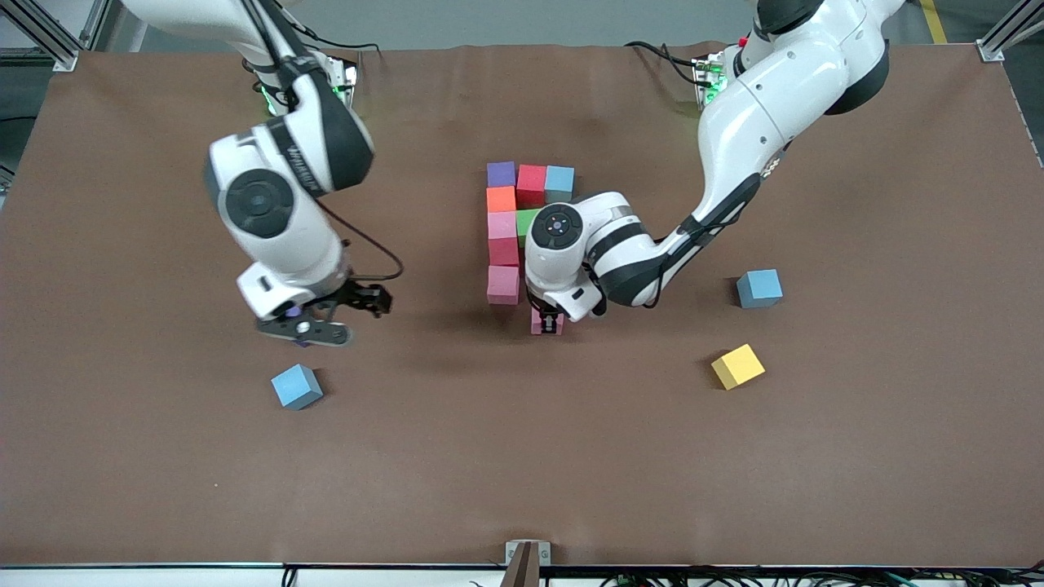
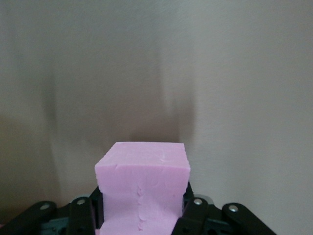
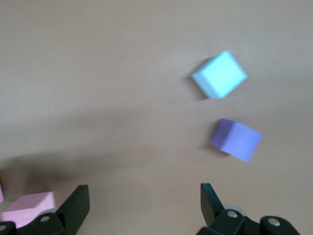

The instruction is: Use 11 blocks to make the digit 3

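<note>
Front view: the left tool (image 1: 548, 320) is clamped on a pink block (image 1: 546, 324), low beside the half-built digit 3 (image 1: 515, 232), likely to extend its nearest bar. The right tool (image 1: 314, 326), fingers apart, hovers over a purple block (image 3: 236, 139) toward the right arm's end from the digit.

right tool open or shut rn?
Open. In the right wrist view the right tool has its fingers spread wide with bare table between them, nothing held. It hangs over the table by a light blue block.
</note>
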You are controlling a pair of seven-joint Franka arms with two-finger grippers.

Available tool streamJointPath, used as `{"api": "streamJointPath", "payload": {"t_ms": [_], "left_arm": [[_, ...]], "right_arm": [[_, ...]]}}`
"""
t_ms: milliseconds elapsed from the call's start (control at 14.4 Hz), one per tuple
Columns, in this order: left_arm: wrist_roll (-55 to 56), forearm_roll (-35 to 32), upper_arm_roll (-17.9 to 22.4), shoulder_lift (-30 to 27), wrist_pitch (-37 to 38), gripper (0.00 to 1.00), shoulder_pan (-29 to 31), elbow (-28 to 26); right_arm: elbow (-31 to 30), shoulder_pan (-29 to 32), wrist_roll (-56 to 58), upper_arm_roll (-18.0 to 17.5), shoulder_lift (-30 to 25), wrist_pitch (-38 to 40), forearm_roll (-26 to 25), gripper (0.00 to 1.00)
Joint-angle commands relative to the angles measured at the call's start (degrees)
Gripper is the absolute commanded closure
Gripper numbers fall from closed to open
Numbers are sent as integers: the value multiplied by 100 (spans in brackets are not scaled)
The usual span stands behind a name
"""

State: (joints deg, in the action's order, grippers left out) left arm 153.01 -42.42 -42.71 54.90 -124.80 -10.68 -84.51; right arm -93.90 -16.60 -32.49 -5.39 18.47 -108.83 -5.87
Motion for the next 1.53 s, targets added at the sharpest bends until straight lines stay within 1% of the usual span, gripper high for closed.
{"api": "streamJointPath", "payload": {"t_ms": [0,139,208,278,347,486,555,625,764,1041,1180,1319,1458], "left_arm": [[71,146,114,38,-114,78,-145,40],[132,146,114,74,-193,78,-163,22],[141,163,114,74,-193,78,-163,-13],[150,163,114,65,-193,78,-171,-22],[202,172,114,65,-193,78,-198,-22],[343,163,114,39,-193,78,-207,-127],[387,163,114,30,-193,78,-207,-171],[439,172,106,30,-193,78,-215,-206],[554,163,105,30,-193,78,-259,-259],[677,172,105,30,-185,78,-295,-373],[791,172,105,30,-185,78,-329,-426],[853,172,105,21,-185,78,-356,-461],[958,172,105,21,-185,78,-356,-470]], "right_arm": [[-190,332,374,-112,-405,432,-37,0],[-216,386,428,-112,-476,521,-37,0],[-225,386,428,-112,-589,721,-29,0],[-312,377,454,-120,-816,941,-37,0],[-304,481,776,-112,-993,1004,-11,0],[-155,902,1515,-94,-1056,1144,339,0],[-103,1287,1796,-120,-1047,1215,550,0],[2,1474,2104,-112,-1047,1233,639,0],[91,1877,2859,-94,-1065,1416,631,0],[539,2686,4108,-94,-1065,2031,552,0],[723,2995,4286,-85,-1065,2199,552,0],[855,3119,4269,-85,-1091,2278,438,0],[970,3259,4225,-94,-1109,2480,437,0]]}}
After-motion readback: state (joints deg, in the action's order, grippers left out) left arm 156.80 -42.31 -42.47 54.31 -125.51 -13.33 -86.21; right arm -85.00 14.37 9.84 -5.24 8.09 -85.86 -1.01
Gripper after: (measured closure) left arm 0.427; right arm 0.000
